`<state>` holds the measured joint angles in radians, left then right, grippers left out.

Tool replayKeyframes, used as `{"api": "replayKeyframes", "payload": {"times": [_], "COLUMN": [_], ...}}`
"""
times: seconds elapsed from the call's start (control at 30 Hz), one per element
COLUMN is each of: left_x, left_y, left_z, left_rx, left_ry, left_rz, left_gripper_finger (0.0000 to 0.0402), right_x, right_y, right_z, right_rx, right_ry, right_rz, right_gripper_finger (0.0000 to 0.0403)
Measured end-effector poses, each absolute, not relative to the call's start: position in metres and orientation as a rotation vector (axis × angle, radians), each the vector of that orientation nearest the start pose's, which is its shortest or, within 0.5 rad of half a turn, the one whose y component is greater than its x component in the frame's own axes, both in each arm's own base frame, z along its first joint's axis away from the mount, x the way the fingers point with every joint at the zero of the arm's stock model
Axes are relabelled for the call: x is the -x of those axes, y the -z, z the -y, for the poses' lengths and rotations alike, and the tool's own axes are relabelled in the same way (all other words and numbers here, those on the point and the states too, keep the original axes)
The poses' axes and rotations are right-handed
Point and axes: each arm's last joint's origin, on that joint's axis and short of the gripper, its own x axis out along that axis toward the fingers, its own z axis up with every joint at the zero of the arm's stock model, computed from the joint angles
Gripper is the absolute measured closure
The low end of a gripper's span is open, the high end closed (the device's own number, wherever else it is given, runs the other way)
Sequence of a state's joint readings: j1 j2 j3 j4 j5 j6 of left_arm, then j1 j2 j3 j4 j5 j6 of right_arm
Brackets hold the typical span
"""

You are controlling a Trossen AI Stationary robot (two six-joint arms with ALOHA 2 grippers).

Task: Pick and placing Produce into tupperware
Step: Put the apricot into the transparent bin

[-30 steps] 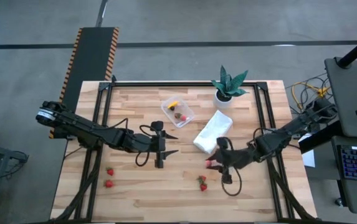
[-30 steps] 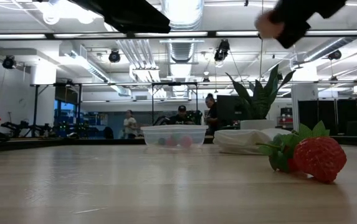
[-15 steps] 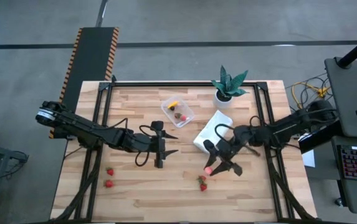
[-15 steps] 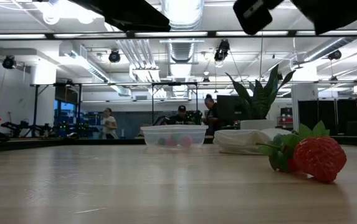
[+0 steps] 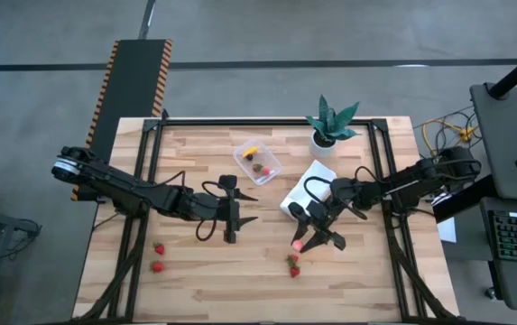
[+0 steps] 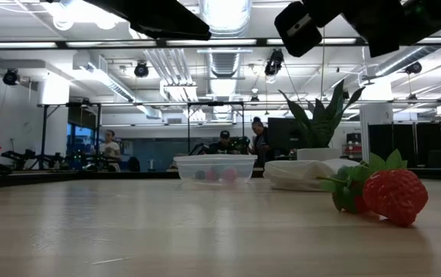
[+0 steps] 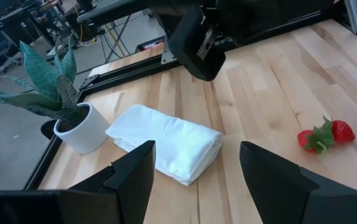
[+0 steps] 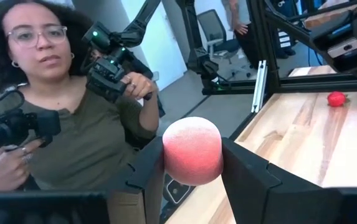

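Observation:
My right gripper (image 5: 301, 242) hovers over the table's middle right, near the white cloth, shut on a round pink-red produce piece (image 8: 192, 151). Two strawberries (image 5: 292, 266) lie on the wood just nearer than it, and two more strawberries (image 5: 158, 257) lie at the near left. The clear tupperware (image 5: 258, 162) stands on the far middle of the table with a yellow piece and a few other pieces inside. My left gripper (image 5: 240, 209) waits open above the table's middle, touching nothing. My right gripper pinches the round pink-red piece by its two opposite sides (image 8: 166, 155) between the two fingers. The fingers lie about level and point toward the table's near left. The piece is lifted clear of the table.
A folded white cloth (image 5: 308, 191) lies under my right wrist. A potted green plant (image 5: 330, 126) stands at the far right. A person (image 8: 60, 112) holding camera-like gear stands beyond the table's edge. Bare wood lies between the cloth and the tupperware.
My right hand has risen a little, near the white cloth. It has turned so that its fingers point toward the near left. The pink-red piece stays in its grip at about the same spot above the table.

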<state>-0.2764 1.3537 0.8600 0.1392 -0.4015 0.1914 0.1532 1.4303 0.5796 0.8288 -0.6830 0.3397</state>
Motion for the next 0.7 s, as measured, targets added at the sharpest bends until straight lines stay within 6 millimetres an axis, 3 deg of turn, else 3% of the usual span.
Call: {"api": "replayKeyframes", "payload": {"times": [0.17,0.4,0.57,0.7], "left_x": [-0.287,-0.279,-0.265,-0.246], "left_y": [-0.263,-0.261,-0.263,-0.265], "left_z": [0.069,0.064,0.058,0.052], "left_rx": [-0.339,-0.389,-0.398,-0.38], "left_ry": [-0.086,-0.209,-0.256,-0.268], "left_rz": [-0.371,-0.439,-0.439,-0.4], "left_gripper_finger": [0.0182,0.0182,0.0182,0.0182], "right_x": [-0.273,-0.277,-0.28,-0.29], "right_y": [-0.22,-0.218,-0.212,-0.22], "right_z": [-0.061,-0.052,-0.042,-0.034], "right_rx": [-0.326,-0.384,-0.404,-0.351], "right_ry": [-0.816,-0.549,-0.348,-0.157], "right_rz": [-0.159,-0.174,-0.311,-0.493], "right_gripper_finger": [0.0271,0.0271,0.0271,0.0271]}}
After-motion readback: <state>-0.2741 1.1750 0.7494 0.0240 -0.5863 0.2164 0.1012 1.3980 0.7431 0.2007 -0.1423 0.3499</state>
